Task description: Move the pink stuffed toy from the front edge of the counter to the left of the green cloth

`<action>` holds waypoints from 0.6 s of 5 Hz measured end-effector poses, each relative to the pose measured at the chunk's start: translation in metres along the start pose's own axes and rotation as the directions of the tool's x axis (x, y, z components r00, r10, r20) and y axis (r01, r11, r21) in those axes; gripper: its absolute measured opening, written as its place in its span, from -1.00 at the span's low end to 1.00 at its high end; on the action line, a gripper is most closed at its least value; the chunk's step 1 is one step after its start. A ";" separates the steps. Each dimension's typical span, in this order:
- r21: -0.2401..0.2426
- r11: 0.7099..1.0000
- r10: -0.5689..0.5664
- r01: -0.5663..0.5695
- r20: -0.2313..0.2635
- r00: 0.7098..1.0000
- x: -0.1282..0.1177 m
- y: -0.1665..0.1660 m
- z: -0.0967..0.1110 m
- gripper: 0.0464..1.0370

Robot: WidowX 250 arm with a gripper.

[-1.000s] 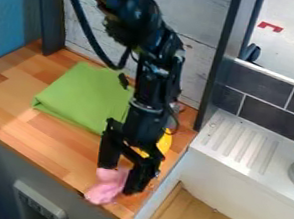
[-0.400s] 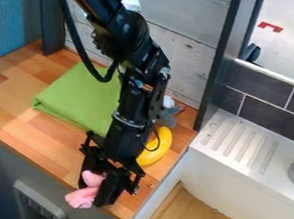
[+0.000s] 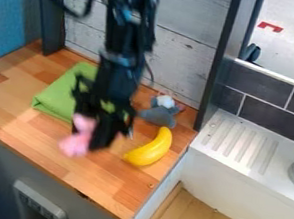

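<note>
One wooden counter (image 3: 103, 183), left to centre; folded green cloth (image 3: 58, 94), left; gripper (image 3: 87, 142), left of centre, pinching pink soft item (image 3: 76, 143); yellow banana (image 3: 150, 150), just below centre; grey plush (image 3: 159, 115) above banana. Pink item could slip if edge-only pinch loosens.

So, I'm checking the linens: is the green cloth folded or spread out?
Folded: the green cloth lies on the wooden counter as a thick, compact pad with fairly straight edges.
</note>
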State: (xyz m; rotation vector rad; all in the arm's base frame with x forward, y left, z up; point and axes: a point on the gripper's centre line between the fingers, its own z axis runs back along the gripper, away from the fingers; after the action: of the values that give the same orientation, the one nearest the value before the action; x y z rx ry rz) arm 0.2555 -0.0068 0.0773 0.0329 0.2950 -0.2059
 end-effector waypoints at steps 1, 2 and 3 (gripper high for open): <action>0.029 0.998 0.049 -0.051 0.045 0.998 0.001 0.040 0.020 -0.07; 0.085 0.987 0.126 -0.134 0.099 0.987 -0.002 0.088 0.029 -0.07; 0.198 0.955 0.204 -0.223 0.110 0.973 -0.005 0.135 0.031 -0.07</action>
State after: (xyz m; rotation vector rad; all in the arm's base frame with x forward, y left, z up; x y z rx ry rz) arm 0.2872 0.1247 0.1089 0.2627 0.1782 -0.0217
